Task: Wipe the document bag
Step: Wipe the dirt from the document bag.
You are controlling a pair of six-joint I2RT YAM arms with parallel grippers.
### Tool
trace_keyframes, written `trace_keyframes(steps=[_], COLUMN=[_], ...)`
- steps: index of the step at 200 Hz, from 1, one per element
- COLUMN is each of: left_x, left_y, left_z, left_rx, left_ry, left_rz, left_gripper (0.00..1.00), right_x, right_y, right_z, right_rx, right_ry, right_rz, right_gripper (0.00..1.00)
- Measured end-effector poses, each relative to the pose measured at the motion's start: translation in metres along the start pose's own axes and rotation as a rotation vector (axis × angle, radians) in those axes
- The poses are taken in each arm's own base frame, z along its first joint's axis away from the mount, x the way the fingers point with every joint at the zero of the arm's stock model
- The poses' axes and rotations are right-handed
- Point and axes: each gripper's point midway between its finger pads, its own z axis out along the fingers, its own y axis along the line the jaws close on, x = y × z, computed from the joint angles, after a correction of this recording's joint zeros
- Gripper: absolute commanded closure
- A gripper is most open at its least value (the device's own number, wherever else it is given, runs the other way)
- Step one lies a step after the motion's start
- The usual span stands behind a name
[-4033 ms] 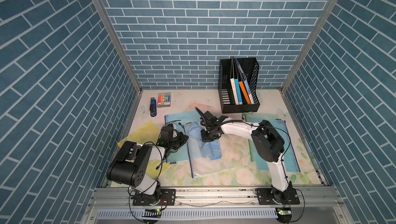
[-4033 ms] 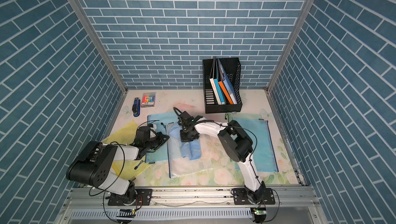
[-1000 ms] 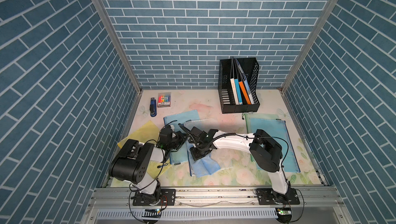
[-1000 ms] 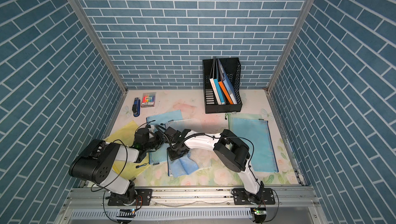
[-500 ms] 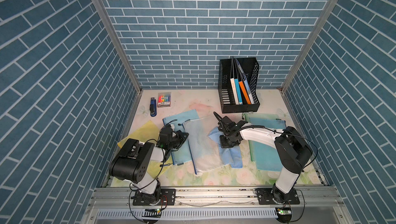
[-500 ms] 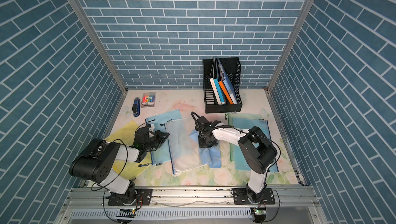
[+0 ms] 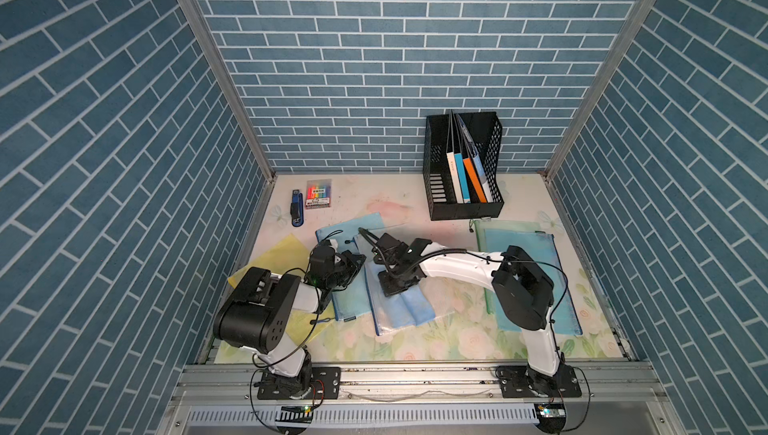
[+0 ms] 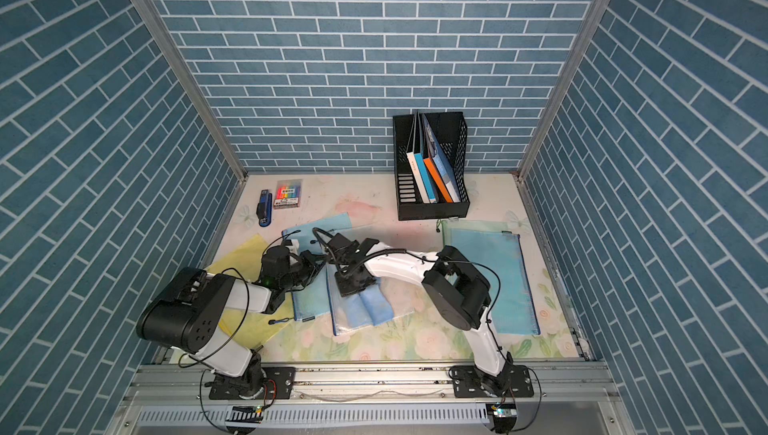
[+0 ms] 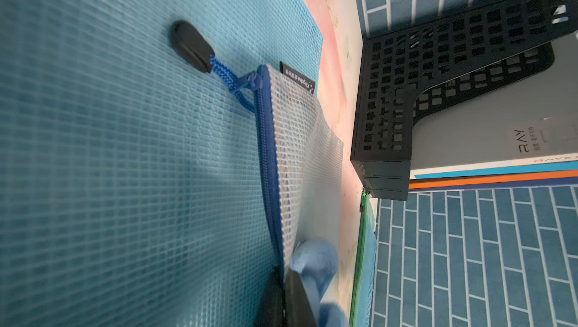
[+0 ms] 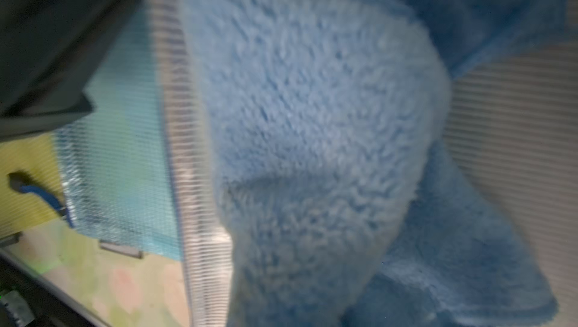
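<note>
A clear mesh document bag point(image 7: 437, 303) point(image 8: 401, 304) with a blue zipper lies mid-table, partly over a blue mesh bag point(image 7: 349, 304). A fluffy blue cloth point(image 7: 409, 308) point(image 8: 370, 308) point(image 10: 312, 122) rests on the clear bag. My right gripper point(image 7: 395, 283) point(image 8: 353, 283) is shut on the cloth's far end and presses it down; its fingers are hidden in the right wrist view. My left gripper point(image 7: 353, 262) point(image 9: 283, 274) is shut on the bag's zipper edge point(image 9: 266, 153). The cloth point(image 9: 316, 256) lies just beside it.
A yellow bag point(image 7: 291, 246) lies at the left and a green-edged blue bag point(image 7: 536, 279) at the right. A black file rack point(image 7: 461, 167) with folders stands at the back. A stapler point(image 7: 296, 213) and a marker pack point(image 7: 318, 194) lie back left.
My right gripper has swept the cloth leftward across the clear bag, from its right side back toward the zipper edge. The left gripper has kept its grip in place.
</note>
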Motion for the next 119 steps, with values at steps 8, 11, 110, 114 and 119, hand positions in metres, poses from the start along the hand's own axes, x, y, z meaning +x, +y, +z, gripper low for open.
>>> trace_keyframes(steps=[8,11,110,114,119], left_x=[-0.001,-0.002,-0.001,-0.001,-0.001], left_y=[-0.001,-0.002,0.000,0.000,0.001], left_z=[0.000,0.000,0.003,0.003,0.003], left_rx=[0.005,0.007,0.011,0.011,0.009], left_ry=[-0.006,-0.009,-0.006,-0.005,-0.004], left_rz=[-0.004,-0.006,-0.015,-0.015,-0.014], left_gripper=[1.00,1.00,1.00,1.00,1.00], right_x=[0.006,0.009,0.065,0.067,0.069], right_y=[0.011,0.015,-0.051,-0.056,-0.066], right_z=[0.003,0.004,-0.009,-0.011,-0.014], right_rx=[-0.015,-0.021,0.051,0.060,0.076], right_ry=[0.013,0.019,0.093,0.093,0.088], right_rz=[-0.022,-0.030,0.057,0.064,0.081], right_gripper=[1.00,1.00,1.00,1.00,1.00])
